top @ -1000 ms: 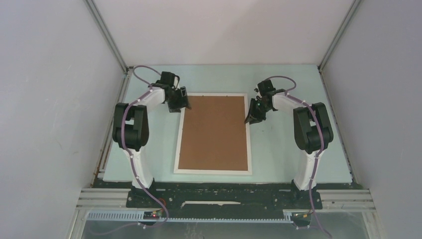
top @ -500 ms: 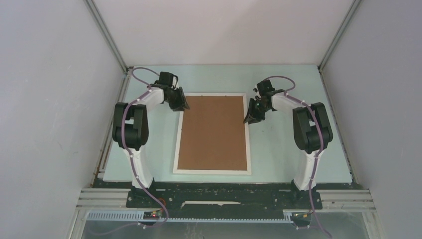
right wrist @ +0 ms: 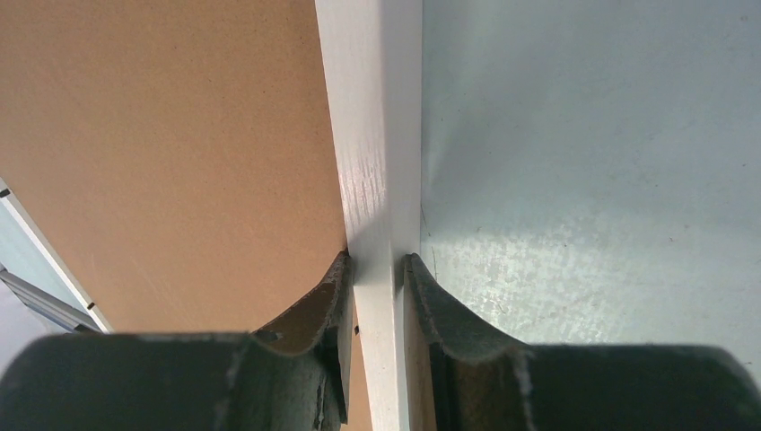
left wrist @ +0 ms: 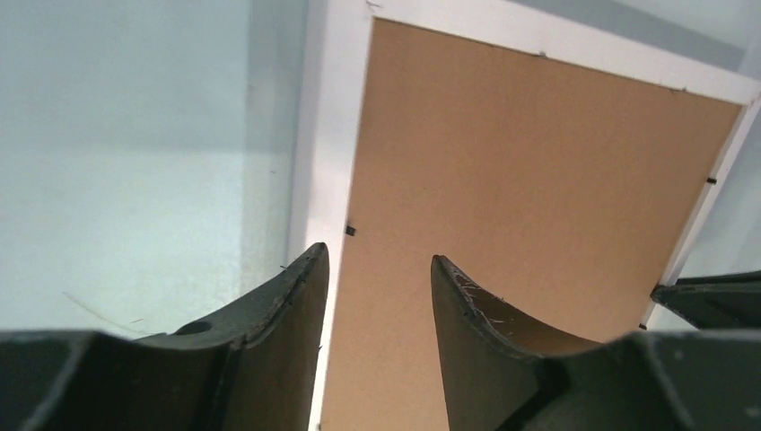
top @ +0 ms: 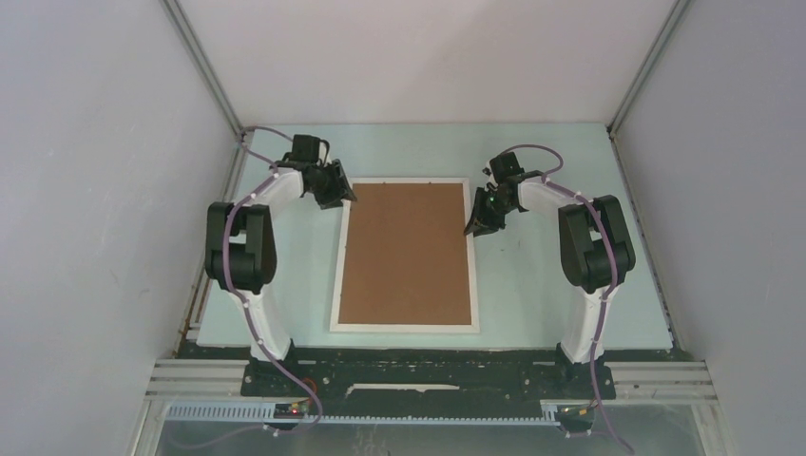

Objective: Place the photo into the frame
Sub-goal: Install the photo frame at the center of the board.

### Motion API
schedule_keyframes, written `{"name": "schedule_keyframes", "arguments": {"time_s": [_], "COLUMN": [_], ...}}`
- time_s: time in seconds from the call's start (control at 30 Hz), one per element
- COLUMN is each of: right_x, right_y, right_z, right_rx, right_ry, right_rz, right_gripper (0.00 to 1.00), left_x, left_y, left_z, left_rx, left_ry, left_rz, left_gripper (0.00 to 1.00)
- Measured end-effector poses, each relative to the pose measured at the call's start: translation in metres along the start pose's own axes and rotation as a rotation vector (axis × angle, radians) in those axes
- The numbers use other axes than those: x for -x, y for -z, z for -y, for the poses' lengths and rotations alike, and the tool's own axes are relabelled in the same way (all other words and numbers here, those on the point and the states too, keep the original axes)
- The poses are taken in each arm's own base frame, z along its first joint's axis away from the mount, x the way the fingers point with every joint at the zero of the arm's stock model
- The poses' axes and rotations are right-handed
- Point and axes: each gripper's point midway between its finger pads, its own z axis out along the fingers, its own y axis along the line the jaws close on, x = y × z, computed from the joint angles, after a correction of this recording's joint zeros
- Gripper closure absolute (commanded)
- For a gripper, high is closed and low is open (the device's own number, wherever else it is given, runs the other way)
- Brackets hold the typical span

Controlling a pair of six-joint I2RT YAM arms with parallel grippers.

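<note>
White frame [top: 406,327]: right gripper [right wrist: 376,258] pinches its right rail; left gripper [left wrist: 379,254], spread over its left rail, should close squarely.

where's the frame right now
Top view: the frame lies flat, centred between the left gripper and the right gripper, which pinches its right rail.

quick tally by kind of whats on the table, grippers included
frame: 1
backing board: 1
grippers: 2 (left gripper, right gripper)
photo: 0 in view
total: 4
</note>
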Motion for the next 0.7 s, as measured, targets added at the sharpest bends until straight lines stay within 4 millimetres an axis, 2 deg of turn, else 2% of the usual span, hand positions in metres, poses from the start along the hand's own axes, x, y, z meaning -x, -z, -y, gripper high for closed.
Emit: {"name": "schedule_keyframes", "arguments": {"time_s": [0.13,0.37,0.5,0.63,0.7], "right_x": [0.000,0.000,0.000,0.000,0.000], "right_y": [0.000,0.000,0.000,0.000,0.000], "right_z": [0.000,0.000,0.000,0.000,0.000], "right_rx": [0.000,0.001,0.001,0.001,0.002], "right_ry": [0.001,0.002,0.002,0.002,0.003], "right_rz": [0.000,0.000,0.000,0.000,0.000], "right_gripper": [1.00,1.00,1.00,1.00,1.00], "left_x": [0.007,-0.013,-0.020,-0.019,-0.017], "left_y": [0.005,-0.009,-0.017,-0.017,-0.017], "left_z": [-0.014,-0.034,-0.037,-0.035,-0.034], "left_rx": [0.040,0.100,0.108,0.103,0.096], "left_ry": [0.020,0.050,0.056,0.053,0.052], "left_rz": [0.021,-0.062,-0.089,-0.086,-0.081], "left_gripper": [0.45,0.48,0.54,0.41,0.40]}}
